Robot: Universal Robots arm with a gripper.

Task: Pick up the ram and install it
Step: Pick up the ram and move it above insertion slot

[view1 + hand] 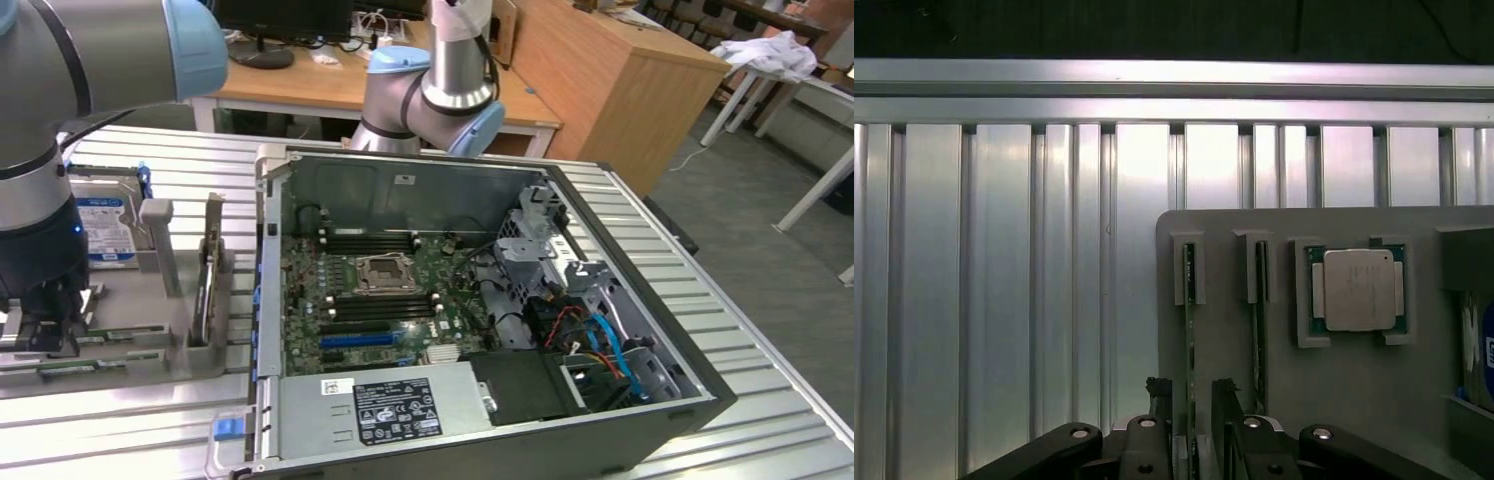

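Observation:
The ram, a thin green stick, stands on edge in a slot of the grey holder plate. My gripper is open, with one black finger on each side of the stick's near end and gaps between the pads and the board. A second green stick stands in the neighbouring slot. In the exterior view my gripper hangs low over the holder at that view's left, beside the open computer case with its black memory slots.
A silver processor chip lies in a pocket of the holder beside the sticks. The blue-labelled hard drive stands at the holder's back. Everything rests on a ribbed aluminium table. A wooden desk stands behind.

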